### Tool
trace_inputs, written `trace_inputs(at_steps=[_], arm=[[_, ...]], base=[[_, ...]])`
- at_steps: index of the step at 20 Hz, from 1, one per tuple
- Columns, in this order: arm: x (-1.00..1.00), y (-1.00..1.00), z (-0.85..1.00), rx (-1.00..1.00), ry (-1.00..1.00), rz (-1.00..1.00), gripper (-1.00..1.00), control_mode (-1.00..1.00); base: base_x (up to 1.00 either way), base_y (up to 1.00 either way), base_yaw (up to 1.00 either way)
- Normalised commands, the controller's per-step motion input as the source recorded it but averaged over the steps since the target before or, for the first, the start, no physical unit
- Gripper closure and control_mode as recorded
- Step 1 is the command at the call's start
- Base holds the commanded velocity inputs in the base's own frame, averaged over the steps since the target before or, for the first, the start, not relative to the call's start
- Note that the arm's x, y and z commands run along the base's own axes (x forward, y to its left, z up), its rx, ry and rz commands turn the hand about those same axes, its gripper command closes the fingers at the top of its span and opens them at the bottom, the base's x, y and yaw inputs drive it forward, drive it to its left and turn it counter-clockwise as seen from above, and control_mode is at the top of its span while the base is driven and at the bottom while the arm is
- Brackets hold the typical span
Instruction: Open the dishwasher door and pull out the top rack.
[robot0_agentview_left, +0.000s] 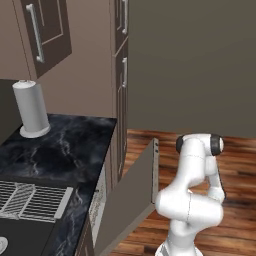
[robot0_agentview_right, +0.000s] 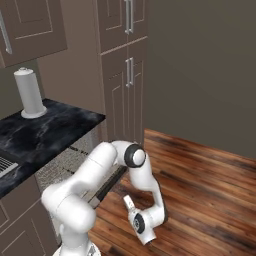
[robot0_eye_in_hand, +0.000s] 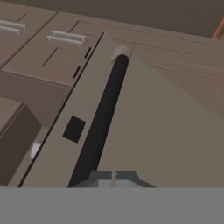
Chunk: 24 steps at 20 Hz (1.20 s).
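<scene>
Door: we're looking at the dishwasher door (robot0_agentview_left: 127, 200) swung partway down from the front of the counter (robot0_agentview_left: 65, 145), tilted out over the wooden floor (robot0_agentview_right: 200, 190), its top edge well clear of the counter's face.
Handle: in the hand view we see the door's bar handle (robot0_eye_in_hand: 103, 118) as a dark rod running up the panel, a short way beyond our fingertips (robot0_eye_in_hand: 101, 178).
Gripper: the gripper (robot0_eye_in_hand: 114, 179) is held back in front of the door, clear of that handle; the two tips look almost touching.
Arm: in the right base view our arm (robot0_agentview_right: 115, 175) bends down low in front of the counter, the hand near the floor beside the door's outer edge.
Rack: in the gap between door and counter we catch a speckled light grey patch (robot0_agentview_left: 98, 200); we cannot tell whether it is the top rack.
Counter top: a white paper towel roll (robot0_agentview_left: 31, 107) stands upright at the back of the counter, and a silver grid mat (robot0_agentview_left: 35, 200) lies flat toward its front.
Cabinets: tall brown cabinet doors (robot0_agentview_right: 122, 75) rise just past the counter's end.
</scene>
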Motion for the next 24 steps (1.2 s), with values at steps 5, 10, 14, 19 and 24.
trace_inputs(at_steps=[5,10,14,19,24], arm=[[-0.58,-0.86,-0.21,-0.02,-0.01,-0.08,1.0,-1.0],[-0.08,-0.07,0.91,-0.14,-0.13,-0.07,-1.0,-1.0],[0.0,0.15,1.0,-0.15,-0.14,-0.07,-1.0,-1.0],[-0.07,0.24,1.0,-0.18,-0.02,-0.04,-1.0,-1.0],[-0.23,0.25,1.0,-0.25,0.01,-0.02,-1.0,-1.0]], base=[[0.0,0.0,0.0],[0.0,0.0,0.0],[0.0,0.0,0.0],[0.0,0.0,0.0],[0.0,0.0,0.0]])
